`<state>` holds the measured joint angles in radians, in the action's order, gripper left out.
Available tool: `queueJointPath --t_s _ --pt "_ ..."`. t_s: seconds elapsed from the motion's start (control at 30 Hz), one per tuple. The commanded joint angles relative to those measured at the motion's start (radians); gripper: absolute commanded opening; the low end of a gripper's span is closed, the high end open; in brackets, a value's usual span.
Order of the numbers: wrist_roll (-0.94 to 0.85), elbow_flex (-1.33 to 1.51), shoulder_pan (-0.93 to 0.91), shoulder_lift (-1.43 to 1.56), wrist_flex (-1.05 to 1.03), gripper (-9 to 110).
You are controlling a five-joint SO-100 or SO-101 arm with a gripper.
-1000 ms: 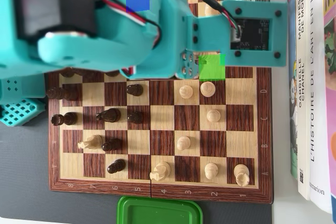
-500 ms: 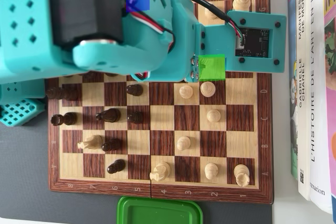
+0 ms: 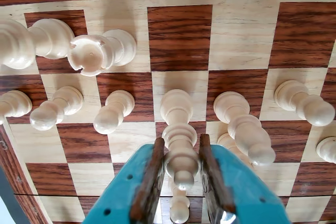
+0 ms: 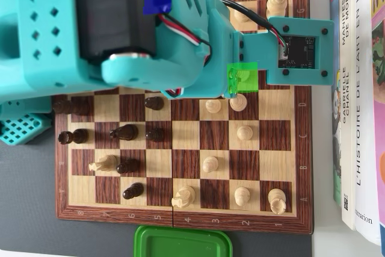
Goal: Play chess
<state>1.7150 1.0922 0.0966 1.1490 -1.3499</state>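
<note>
The chessboard shows a game well underway, light and dark pieces scattered across it, and my move is only half made. My teal arm stretches over the board's far ranks, and my pincer straddles a tall light piece, grasping it and lowering it to the board.

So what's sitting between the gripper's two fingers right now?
In the wrist view, a tall light chess piece stands between the gripper's fingers, held upright just above the chessboard.
</note>
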Motion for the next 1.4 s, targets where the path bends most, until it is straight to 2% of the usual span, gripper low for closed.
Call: queueJointPath --t_s 0.0,1.0,1.17,1.37 --pt "-0.003 -0.058 -0.020 0.009 0.006 1" --pt "-0.006 -0.057 -0.008 -0.026 0.005 1" --pt "-0.041 -0.057 -0.008 -0.025 0.008 7" --pt "-0.048 -0.057 -0.008 -0.025 0.006 8"
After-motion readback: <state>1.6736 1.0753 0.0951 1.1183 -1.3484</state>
